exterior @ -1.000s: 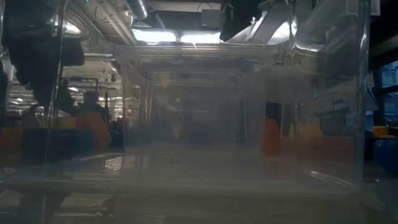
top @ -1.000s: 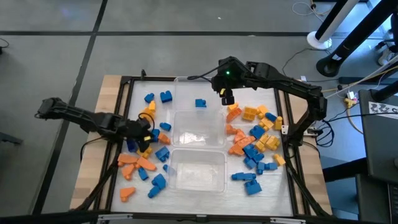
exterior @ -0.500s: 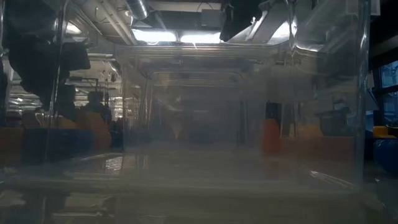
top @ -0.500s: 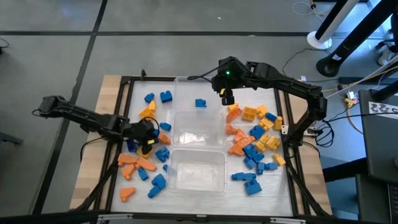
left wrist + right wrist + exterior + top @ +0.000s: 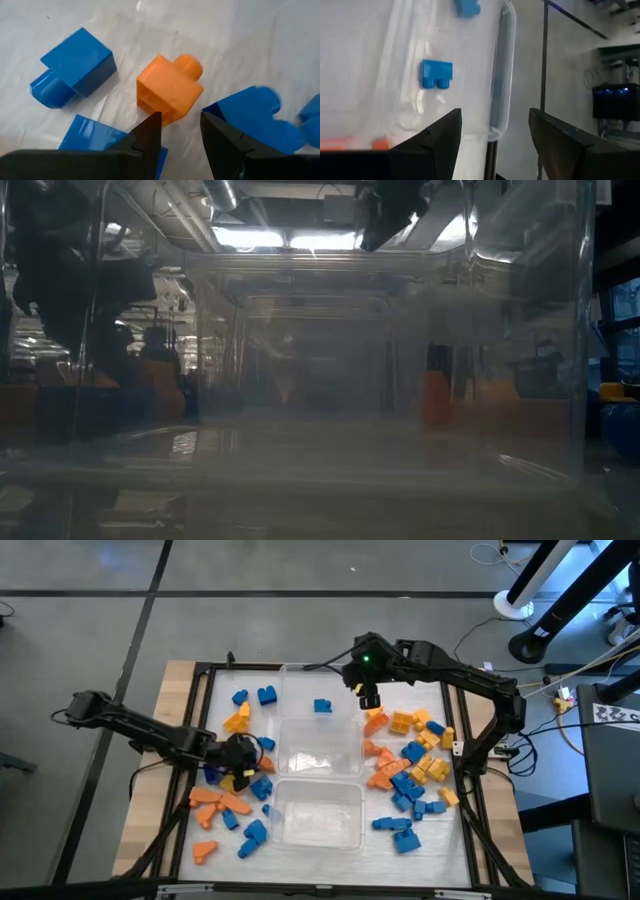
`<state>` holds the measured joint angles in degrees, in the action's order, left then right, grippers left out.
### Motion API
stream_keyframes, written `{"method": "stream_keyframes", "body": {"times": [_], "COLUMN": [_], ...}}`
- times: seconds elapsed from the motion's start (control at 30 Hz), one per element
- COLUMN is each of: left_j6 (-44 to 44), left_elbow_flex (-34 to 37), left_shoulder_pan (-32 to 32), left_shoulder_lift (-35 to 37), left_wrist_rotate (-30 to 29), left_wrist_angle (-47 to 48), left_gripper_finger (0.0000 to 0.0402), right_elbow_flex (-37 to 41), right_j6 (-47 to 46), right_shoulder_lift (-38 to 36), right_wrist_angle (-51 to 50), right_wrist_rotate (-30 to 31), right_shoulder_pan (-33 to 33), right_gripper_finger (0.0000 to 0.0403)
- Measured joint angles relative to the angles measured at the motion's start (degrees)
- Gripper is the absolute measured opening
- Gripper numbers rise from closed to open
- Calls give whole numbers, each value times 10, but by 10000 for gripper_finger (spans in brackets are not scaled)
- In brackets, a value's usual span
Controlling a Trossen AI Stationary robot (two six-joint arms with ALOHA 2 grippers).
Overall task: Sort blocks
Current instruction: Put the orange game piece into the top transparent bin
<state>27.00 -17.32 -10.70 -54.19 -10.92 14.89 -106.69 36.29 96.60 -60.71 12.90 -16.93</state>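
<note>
Blocks (image 5: 232, 802) in blue, orange and yellow lie scattered on both sides of the clear tubs (image 5: 318, 810) at table centre. Over the past second the left gripper (image 5: 240, 753) has advanced rightward into the left pile; its fingers, slightly parted and empty, now stand just short of an orange block (image 5: 169, 89), suggesting a pick is imminent. The right gripper (image 5: 368, 696), spread wide and empty, has held beside the far tub (image 5: 300, 680), where one blue block (image 5: 436, 74) rests.

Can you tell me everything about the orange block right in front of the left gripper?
The orange block is a small shiny plastic cube with one round stud on a side and a hollow face, lying tilted on the white table. Blue blocks lie around it, apart. The open left gripper hovers close, fingers not touching it.
</note>
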Motion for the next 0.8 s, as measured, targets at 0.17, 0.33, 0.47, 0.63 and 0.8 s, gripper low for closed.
{"method": "stream_keyframes", "body": {"times": [0.17,0.33,0.47,0.63,0.8], "left_j6": [2,25,26,26,26], "left_elbow_flex": [0,0,0,0,0], "left_shoulder_pan": [0,0,0,0,0], "left_shoulder_lift": [-25,-21,-5,20,32], "left_wrist_rotate": [0,-1,0,0,0], "left_wrist_angle": [-20,-19,-19,-21,-21], "left_gripper_finger": [125,125,125,125,125], "right_elbow_flex": [0,0,0,0,0], "right_j6": [0,0,0,0,0], "right_shoulder_lift": [0,0,0,0,0], "right_wrist_angle": [-13,-13,-13,-12,-12], "right_wrist_rotate": [8,9,9,9,9], "right_shoulder_pan": [0,0,0,0,0], "right_gripper_finger": [232,232,232,232,232]}}
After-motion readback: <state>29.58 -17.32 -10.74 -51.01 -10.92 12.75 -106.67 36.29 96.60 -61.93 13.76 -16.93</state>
